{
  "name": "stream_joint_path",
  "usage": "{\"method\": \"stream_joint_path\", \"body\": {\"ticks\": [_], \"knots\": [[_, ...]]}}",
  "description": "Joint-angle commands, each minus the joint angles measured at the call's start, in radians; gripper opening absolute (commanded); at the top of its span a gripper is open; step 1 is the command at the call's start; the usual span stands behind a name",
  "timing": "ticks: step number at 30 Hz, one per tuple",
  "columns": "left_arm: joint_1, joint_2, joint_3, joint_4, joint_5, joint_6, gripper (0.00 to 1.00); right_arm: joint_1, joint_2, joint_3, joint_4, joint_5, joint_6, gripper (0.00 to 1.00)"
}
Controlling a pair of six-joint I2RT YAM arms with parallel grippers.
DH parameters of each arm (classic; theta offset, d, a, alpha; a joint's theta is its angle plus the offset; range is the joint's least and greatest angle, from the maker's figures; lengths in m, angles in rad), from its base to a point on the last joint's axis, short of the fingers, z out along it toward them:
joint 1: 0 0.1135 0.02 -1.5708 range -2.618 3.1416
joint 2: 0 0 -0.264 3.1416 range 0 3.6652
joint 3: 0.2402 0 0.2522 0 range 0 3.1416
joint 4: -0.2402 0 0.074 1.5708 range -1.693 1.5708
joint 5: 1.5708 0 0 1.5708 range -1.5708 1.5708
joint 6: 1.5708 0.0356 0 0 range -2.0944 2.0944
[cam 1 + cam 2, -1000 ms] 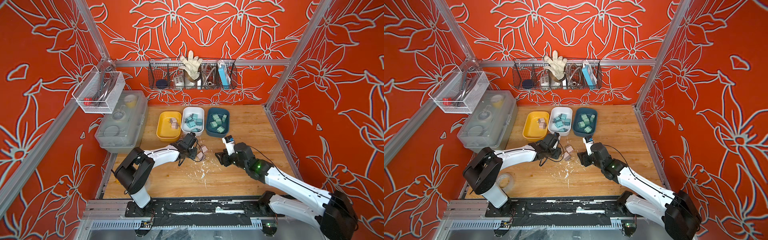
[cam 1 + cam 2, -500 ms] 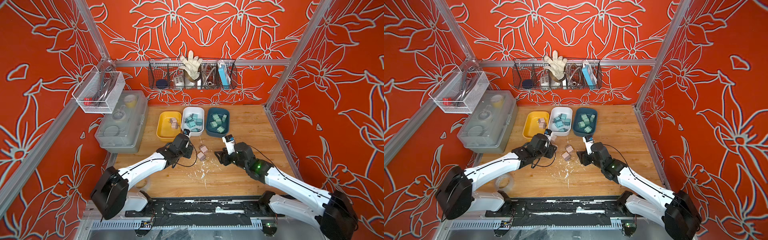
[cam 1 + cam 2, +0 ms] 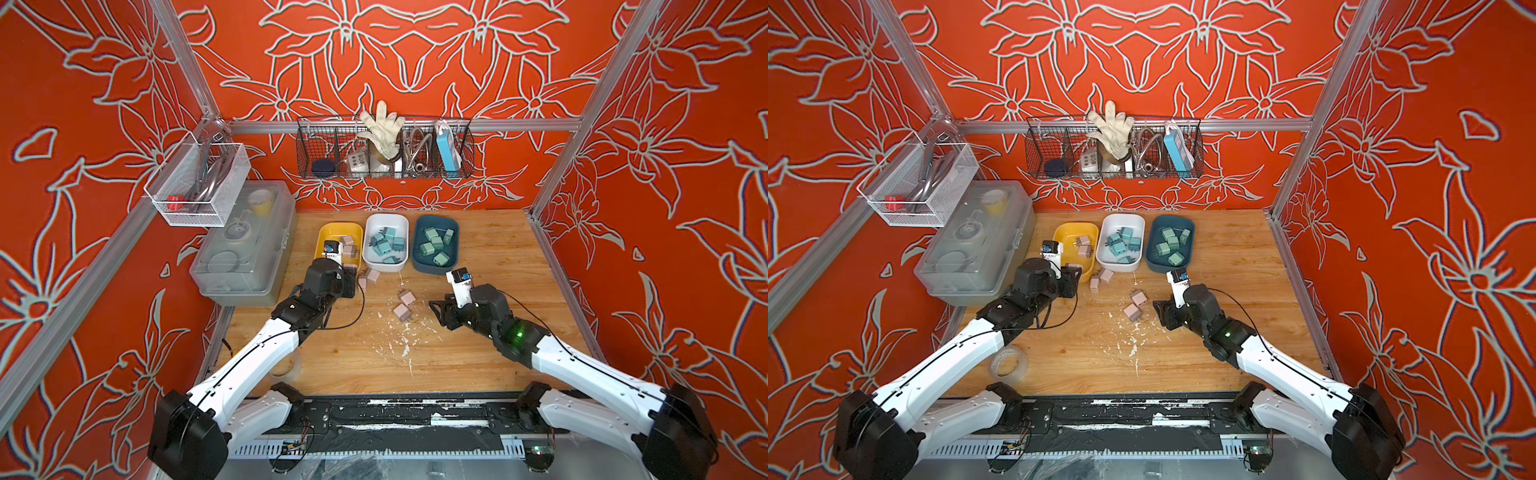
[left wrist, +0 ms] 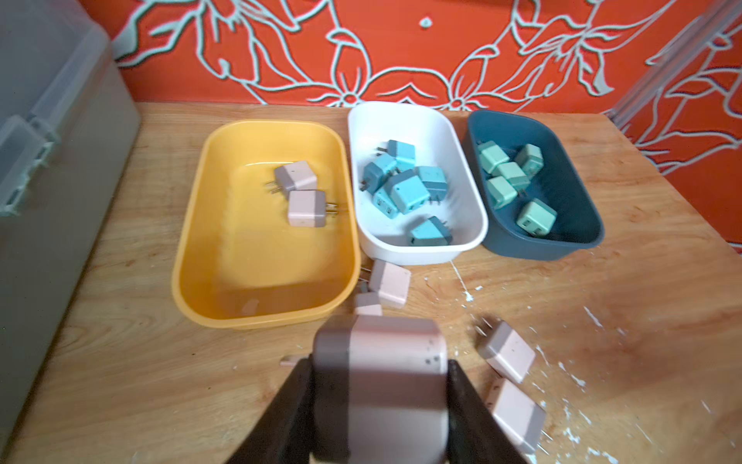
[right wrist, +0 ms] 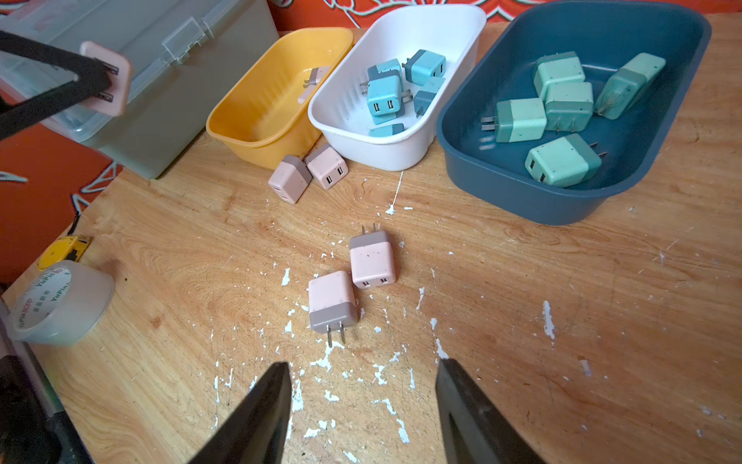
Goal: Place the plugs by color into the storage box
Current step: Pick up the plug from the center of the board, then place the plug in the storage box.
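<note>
In both top views, first the wooden bench [image 3: 490, 257], carrying along its far side three trays in a row: yellow tray [image 3: 332, 227], white tray [image 3: 372, 226], dark blue tray [image 3: 454, 251]. Sorted already by color: blue plugs [image 4: 405, 193] in the white one, green plugs [image 4: 536, 219] in the dark blue one, only two pink plugs [image 4: 307, 209] in the yellow one. Next the left arm [image 3: 257, 353], stretched to the near right corner of the yellow tray, left jaws clenched on the carried plug [image 4: 379, 373], a pink one, held just before the near rim. Gripped, as far as the left wrist view tells, end to end, long axis running from one jaw to the other. Probably needing only a short move forward over the rim, then a release. Next the right arm [image 3: 573, 365], low over the bench, right jaws released and empty. Straight ahead of them in the right wrist view, two pink ones just beside each other: near plug [image 5: 332, 299] with long axis along the line of approach and prongs [image 5: 335, 335] pointing back to the jaws, far plug [image 5: 372, 261] with prongs pointing away. Nearer to the right arm than to the left, so judged as its next target. Last, two loose plugs [image 5: 327, 165] just beside the near walls of the yellow and white trays, nearer to the left arm.
</note>
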Motion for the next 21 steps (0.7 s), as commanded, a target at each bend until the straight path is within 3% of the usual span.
{"method": "stream_joint_path", "body": {"ticks": [1,21], "knots": [[0.043,0.033,-0.002,0.048,0.025,-0.006,0.38,0.006,0.014,0.028,0.019,-0.041,0.027,0.62],[0.154,0.442,0.162,0.099,0.104,0.042,0.37,0.007,0.212,0.135,0.068,-0.056,-0.051,0.61]]}}
